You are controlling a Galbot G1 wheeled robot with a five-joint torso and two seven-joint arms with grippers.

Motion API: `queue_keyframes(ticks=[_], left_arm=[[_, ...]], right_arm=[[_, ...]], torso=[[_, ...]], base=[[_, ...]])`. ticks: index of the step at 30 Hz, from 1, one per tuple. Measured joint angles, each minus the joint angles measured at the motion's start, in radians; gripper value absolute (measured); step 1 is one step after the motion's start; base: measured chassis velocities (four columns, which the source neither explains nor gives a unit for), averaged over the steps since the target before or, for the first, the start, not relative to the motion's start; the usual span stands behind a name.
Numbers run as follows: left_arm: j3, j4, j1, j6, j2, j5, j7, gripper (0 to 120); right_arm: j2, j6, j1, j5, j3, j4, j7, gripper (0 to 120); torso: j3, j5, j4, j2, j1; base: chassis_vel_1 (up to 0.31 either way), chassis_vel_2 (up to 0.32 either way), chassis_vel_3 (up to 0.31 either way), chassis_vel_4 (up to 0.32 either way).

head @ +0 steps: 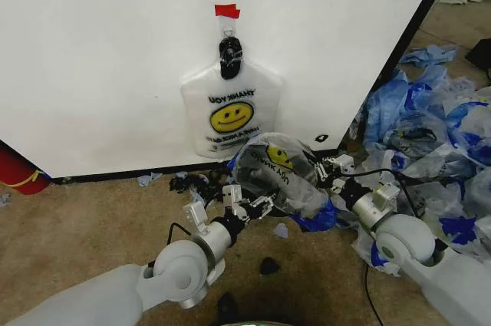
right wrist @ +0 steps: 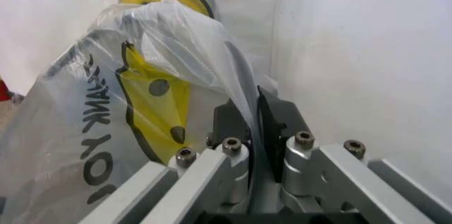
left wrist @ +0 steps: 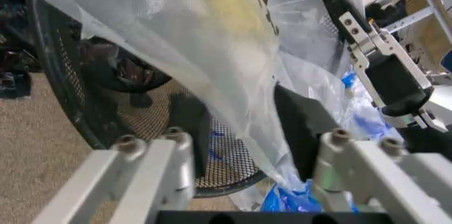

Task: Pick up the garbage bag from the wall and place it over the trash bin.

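Carpeted floor below the wall: bag point(head: 278, 172) draped over the bin point(left wrist: 78, 83). Right gripper point(right wrist: 253, 121) pinches film; left gripper point(left wrist: 244, 123) fingers straddle it, unclenched. Thin plastic may slip or tear.

A white wall panel point(head: 100, 57) with a black edge stands on brownish carpet point(head: 77, 226). A piece of red tape point(head: 227, 11) sits high on it. Crumpled blue-streaked white plastic bags point(head: 437, 134) are heaped at the right. A red cylinder point(head: 15, 169) rests at the left.
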Motion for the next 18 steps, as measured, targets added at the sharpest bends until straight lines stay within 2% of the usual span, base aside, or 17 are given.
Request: queue_keyframes(ticks=[8, 18], left_arm=[[0.009, 0.000, 0.001, 0.000, -0.009, 0.002, -0.013, 0], [0.009, 0.005, 0.002, -0.005, -0.009, 0.006, -0.021, 0]], right_arm=[[0.001, 0.000, 0.005, 0.000, -0.002, -0.007, -0.002, 0], [0.004, 0.001, 0.005, 0.001, -0.002, -0.008, -0.002, 0]], torso=[[0.000, 0.0000, 0.0000, 0.000, 0.000], [0.000, 0.0000, 0.0000, 0.000, 0.000]], base=[[0.000, 0.000, 0.000, 0.000], [0.000, 0.000, 0.000, 0.000]])
